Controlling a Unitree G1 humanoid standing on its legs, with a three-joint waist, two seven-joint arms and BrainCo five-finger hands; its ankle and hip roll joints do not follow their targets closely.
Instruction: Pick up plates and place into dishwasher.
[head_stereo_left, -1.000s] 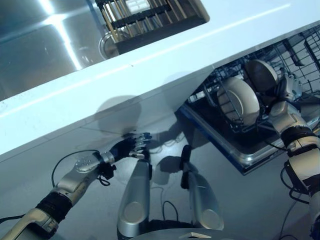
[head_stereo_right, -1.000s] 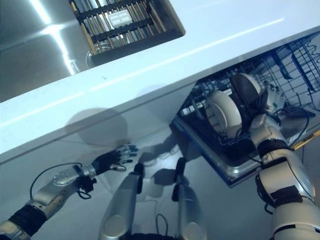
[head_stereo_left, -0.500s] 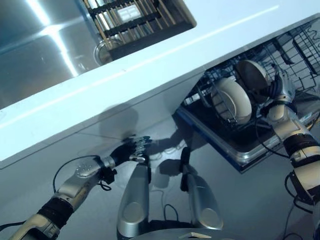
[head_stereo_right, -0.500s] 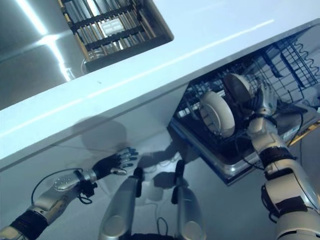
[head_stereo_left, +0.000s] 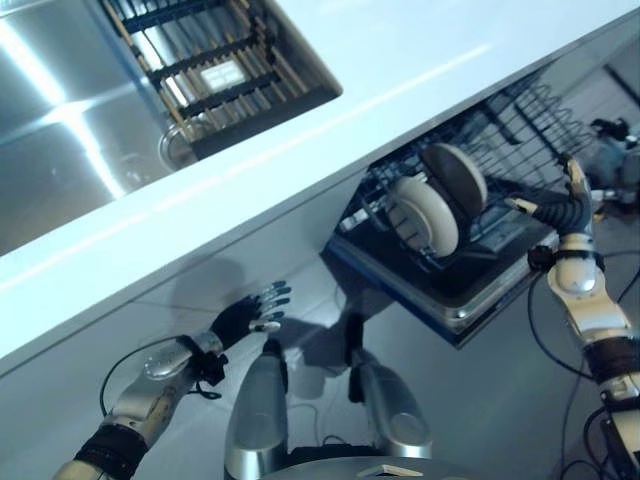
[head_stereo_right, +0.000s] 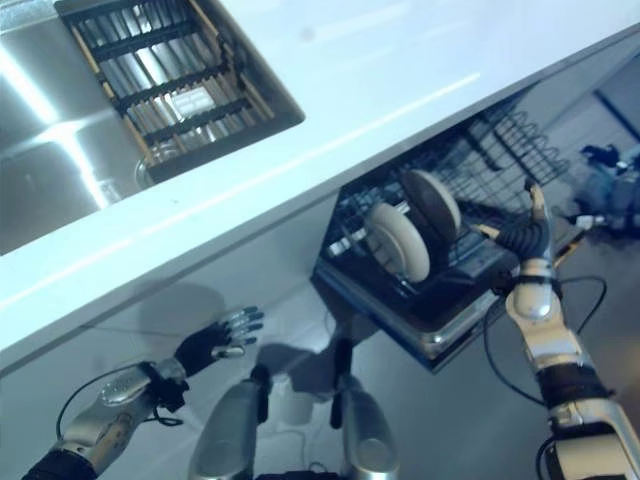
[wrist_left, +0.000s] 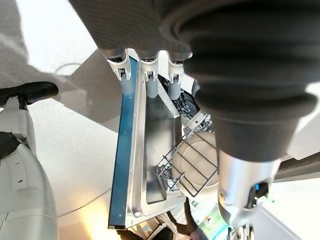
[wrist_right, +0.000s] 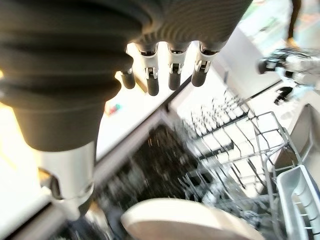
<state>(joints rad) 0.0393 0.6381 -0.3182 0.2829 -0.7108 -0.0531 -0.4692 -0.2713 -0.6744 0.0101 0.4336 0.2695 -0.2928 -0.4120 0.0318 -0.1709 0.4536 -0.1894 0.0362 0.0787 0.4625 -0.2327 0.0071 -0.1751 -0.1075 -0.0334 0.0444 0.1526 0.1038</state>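
Two plates stand upright in the dishwasher rack (head_stereo_left: 520, 120): a cream plate (head_stereo_left: 422, 214) in front and a darker plate (head_stereo_left: 455, 178) behind it. The cream plate (wrist_left: 197, 165) also appears in the left wrist view, and its rim (wrist_right: 190, 220) in the right wrist view. My right hand (head_stereo_left: 570, 205) is lifted clear of the rack, to the right of the plates, fingers straight and holding nothing. My left hand (head_stereo_left: 245, 318) hangs low under the counter with fingers spread, empty.
A white counter (head_stereo_left: 330, 140) runs across above the pulled-out rack. A steel sink (head_stereo_left: 70, 140) holds a slatted dark drying rack (head_stereo_left: 215, 60). The dishwasher's open door (head_stereo_left: 440, 300) juts out below the wire rack. Grey floor (head_stereo_left: 500, 400) lies around.
My right hand has drawn back from the darker plate and risen to the right, leaving both plates standing in the rack. The camera has shifted, so the whole scene slid left and down.
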